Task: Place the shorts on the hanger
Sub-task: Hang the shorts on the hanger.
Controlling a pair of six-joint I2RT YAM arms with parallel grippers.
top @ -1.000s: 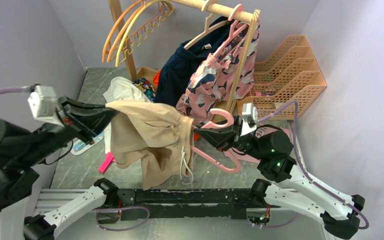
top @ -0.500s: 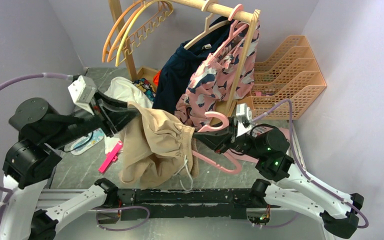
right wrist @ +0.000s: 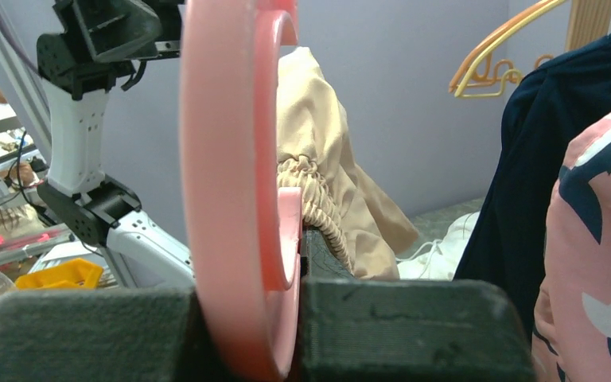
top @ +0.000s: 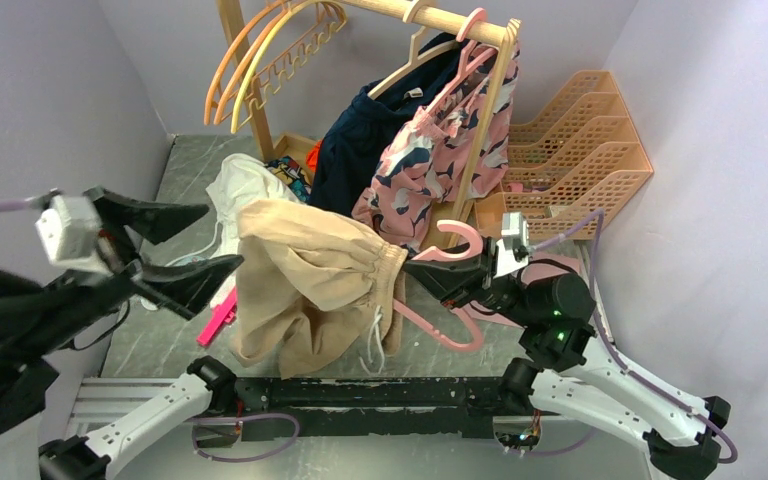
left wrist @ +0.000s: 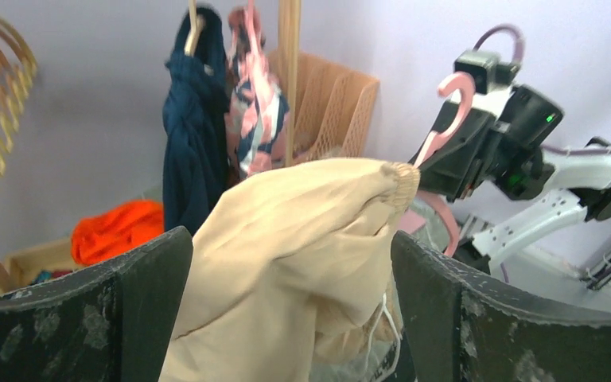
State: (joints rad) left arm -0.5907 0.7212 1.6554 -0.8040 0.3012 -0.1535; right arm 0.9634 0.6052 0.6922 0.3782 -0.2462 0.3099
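The tan shorts (top: 305, 270) hang in a bunch over one arm of the pink hanger (top: 455, 235), gathered waistband and white drawstring toward the right. My right gripper (top: 428, 272) is shut on the hanger (right wrist: 231, 159) near its hook, with the waistband of the shorts (right wrist: 318, 159) just past its fingers. My left gripper (top: 222, 237) stands wide open just left of the shorts. In the left wrist view the shorts (left wrist: 302, 239) hang beyond my left gripper (left wrist: 290, 247) and I cannot tell if the fingers touch them. The hanger's hook (left wrist: 453, 91) shows above the right arm.
A wooden rack (top: 440, 15) at the back carries orange and yellow hangers (top: 260, 60), a navy garment (top: 370, 130) and a pink patterned garment (top: 450, 140). A peach mesh file tray (top: 580, 140) stands back right. White cloth (top: 245, 185) and a pink clip (top: 215, 325) lie on the table.
My left gripper has opened, let go of the shorts and drawn back to the left. The shorts stay hanging on the hanger. The right arm has shifted slightly right.
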